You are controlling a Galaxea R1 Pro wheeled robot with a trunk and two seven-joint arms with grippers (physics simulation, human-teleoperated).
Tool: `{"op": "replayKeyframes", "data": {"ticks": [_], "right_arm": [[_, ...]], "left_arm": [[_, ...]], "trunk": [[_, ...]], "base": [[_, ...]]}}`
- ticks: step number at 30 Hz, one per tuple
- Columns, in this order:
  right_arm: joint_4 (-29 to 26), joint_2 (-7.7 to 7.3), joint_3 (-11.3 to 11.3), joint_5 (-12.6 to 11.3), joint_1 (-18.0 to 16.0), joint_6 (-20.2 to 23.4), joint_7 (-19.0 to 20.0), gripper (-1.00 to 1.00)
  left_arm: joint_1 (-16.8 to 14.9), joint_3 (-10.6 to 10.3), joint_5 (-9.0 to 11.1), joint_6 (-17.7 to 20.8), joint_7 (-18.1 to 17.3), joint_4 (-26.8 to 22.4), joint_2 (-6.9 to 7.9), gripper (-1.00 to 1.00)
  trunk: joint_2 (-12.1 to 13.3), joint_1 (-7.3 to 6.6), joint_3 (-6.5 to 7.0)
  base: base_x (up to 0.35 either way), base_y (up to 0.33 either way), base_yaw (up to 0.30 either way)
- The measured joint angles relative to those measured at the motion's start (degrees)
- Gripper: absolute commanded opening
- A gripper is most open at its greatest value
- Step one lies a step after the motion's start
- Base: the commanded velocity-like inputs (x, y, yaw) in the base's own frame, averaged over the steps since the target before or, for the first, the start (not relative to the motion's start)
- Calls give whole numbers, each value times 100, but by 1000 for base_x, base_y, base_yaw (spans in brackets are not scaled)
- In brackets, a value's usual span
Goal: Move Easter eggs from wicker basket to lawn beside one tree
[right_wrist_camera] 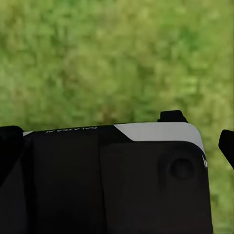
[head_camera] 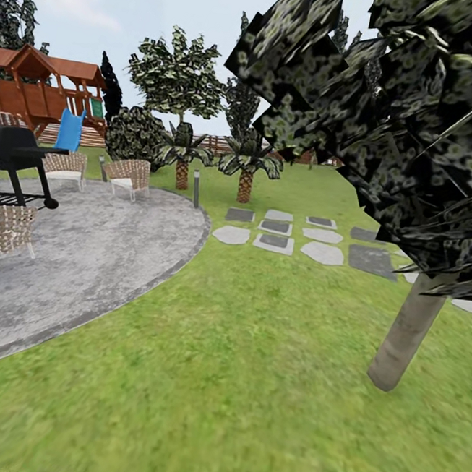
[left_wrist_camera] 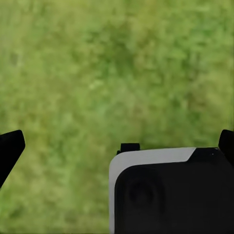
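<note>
Ahead, in the head view, the lawn (head_camera: 249,383) runs from the near edge up to grey stepping stones (head_camera: 305,237), with a round paved patio (head_camera: 82,249) along its left edge carrying wicker chairs (head_camera: 129,176) and a black grill (head_camera: 15,155). A tree (head_camera: 409,334) with a pale bare trunk stands on the grass near the right edge, its dark crown hanging overhead; it looks a fair candidate for the drop spot. Two short palms (head_camera: 246,170) and a wooden playset (head_camera: 47,93) sit further back. Eggs and basket are not among these things, so the robot is likely on its way.

From the left wrist view, the left tool (left_wrist_camera: 117,146) hangs over bare grass, dark fingertips (left_wrist_camera: 10,146) wide apart, holding nothing.

From the right wrist view, the right tool (right_wrist_camera: 119,146) is likewise spread and empty above grass, arms probably tucked for travel. Faint mirrored lettering crosses the robot's body (right_wrist_camera: 117,180); I cannot read it.
</note>
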Motion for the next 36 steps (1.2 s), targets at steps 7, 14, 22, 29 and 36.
{"op": "replayKeyframes", "data": {"ticks": [7,14,22,29,36], "right_arm": [[0,2,0,0,0,1,0,100],[-1,3,0,0,0,4,0,100],[-1,3,0,0,0,1,0,100],[-1,5,0,0,0,0,0,100],[0,8,0,0,0,0,0,100]], "left_arm": [[0,1,-3,2,0,0,0,100],[0,-2,-9,0,-8,1,0,100],[0,-12,-27,-2,-35,1,8,100],[0,-24,-52,-11,-67,2,19,100],[0,-26,-69,-13,-71,3,22,100]], "trunk": [[-281,154,-189],[-403,221,-307],[-404,221,-372],[-404,221,-384],[-404,219,-391]], "base": [[0,0,59],[0,0,35],[0,0,7],[8,0,0],[146,0,31]]}}
